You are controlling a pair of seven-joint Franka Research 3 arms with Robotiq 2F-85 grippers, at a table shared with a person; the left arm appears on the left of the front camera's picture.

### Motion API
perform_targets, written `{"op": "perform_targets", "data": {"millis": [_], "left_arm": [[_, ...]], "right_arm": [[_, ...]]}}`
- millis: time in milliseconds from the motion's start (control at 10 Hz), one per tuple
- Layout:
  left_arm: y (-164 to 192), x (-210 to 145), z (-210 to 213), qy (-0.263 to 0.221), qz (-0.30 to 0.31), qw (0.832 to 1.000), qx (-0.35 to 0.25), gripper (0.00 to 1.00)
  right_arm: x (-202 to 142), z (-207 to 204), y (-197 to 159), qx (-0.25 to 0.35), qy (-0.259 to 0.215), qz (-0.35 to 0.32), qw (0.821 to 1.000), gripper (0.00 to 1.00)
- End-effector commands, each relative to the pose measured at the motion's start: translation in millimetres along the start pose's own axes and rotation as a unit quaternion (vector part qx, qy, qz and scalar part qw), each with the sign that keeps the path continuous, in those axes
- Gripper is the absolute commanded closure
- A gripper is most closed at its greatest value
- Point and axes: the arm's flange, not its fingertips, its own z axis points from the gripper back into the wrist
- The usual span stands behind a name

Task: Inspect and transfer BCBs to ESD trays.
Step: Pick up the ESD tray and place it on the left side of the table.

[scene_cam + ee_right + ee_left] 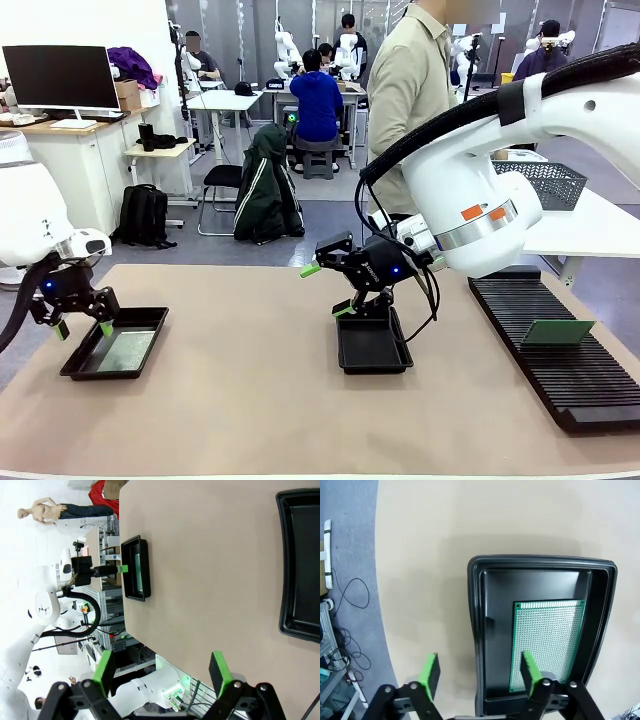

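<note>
A green BCB (126, 350) lies flat in the left ESD tray (150, 318). My left gripper (84, 329) hovers open just above that tray's left end, nothing between its pads. In the left wrist view the board (547, 637) rests in the tray (476, 630), apart from the open gripper (480, 672), whose fingers straddle the tray's left rim. My right gripper (327, 290) stands open and empty over the far end of the middle ESD tray (372, 352), which is empty. The right wrist view shows the open gripper (162, 667), that empty tray (300, 565) and the far tray (131, 569).
A long black slotted rack (555, 380) lies at the right with one green board (558, 332) standing in it. A grey mesh basket (555, 183) sits on a white side table. A person (410, 90) stands at the far edge.
</note>
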Motion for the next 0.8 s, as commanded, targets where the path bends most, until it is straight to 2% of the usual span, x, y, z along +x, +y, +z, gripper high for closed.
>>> {"op": "perform_targets", "data": {"millis": [0, 700], "left_arm": [[2, -6, 15, 0.000, 0.005, 1.000, 0.013, 0.00], [5, -26, 97, -0.020, -0.019, 1.000, 0.015, 0.00]], "right_arm": [[0, -3, 0, 0.002, -0.004, -0.006, 1.000, 0.00], [0, -3, 0, 0.002, -0.004, -0.006, 1.000, 0.00]]}}
